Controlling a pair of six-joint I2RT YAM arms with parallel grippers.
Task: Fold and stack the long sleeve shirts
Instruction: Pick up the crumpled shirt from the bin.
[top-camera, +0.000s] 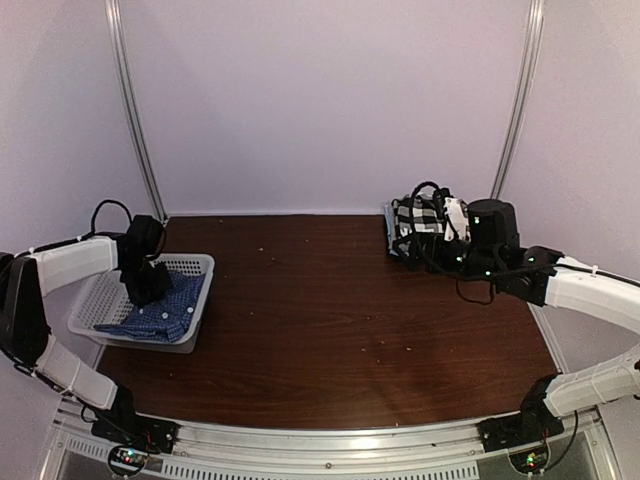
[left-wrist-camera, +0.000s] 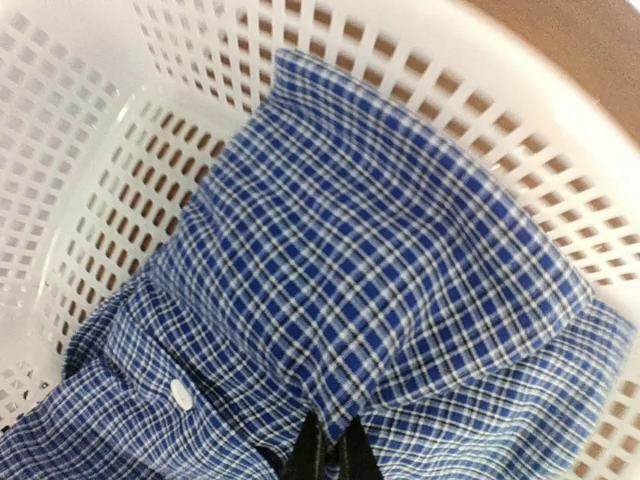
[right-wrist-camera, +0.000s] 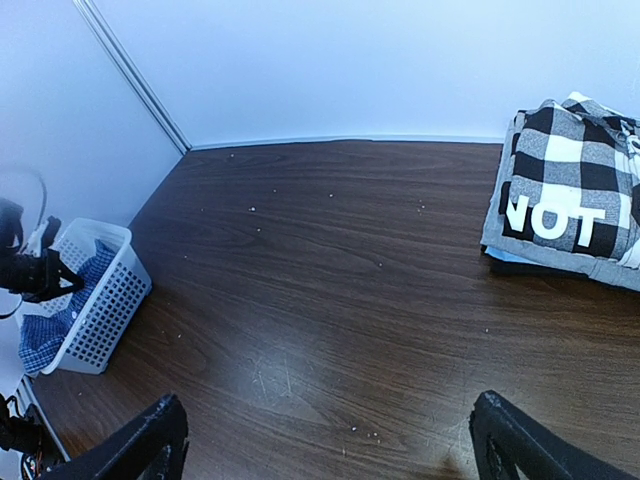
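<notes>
The blue shirt (left-wrist-camera: 380, 250) lies crumpled in the basket (left-wrist-camera: 70, 180) at the table's left edge, with a white button (left-wrist-camera: 181, 393) showing on its front. The left gripper (left-wrist-camera: 328, 450) is seen with its jaws drawn together on a fold of this cloth. A pinch appears to be made, though how much cloth is caught cannot be told.

The step in hand is judged to be lifting the shirt out of the basket. It would best be raised straight up until hem and sleeves are free of the rim, so that the light basket is not dragged or tipped. It could then be carried to the middle of the table (top-camera: 350, 300) for spreading. Should the cloth slip, a deeper bite should be taken.

The checked shirt (right-wrist-camera: 570, 190) lies folded at the far right. The right gripper (right-wrist-camera: 330, 450) is held above the table with jaws wide apart and nothing in them. From there a second corner could be taken once the shirt is brought over.
</notes>
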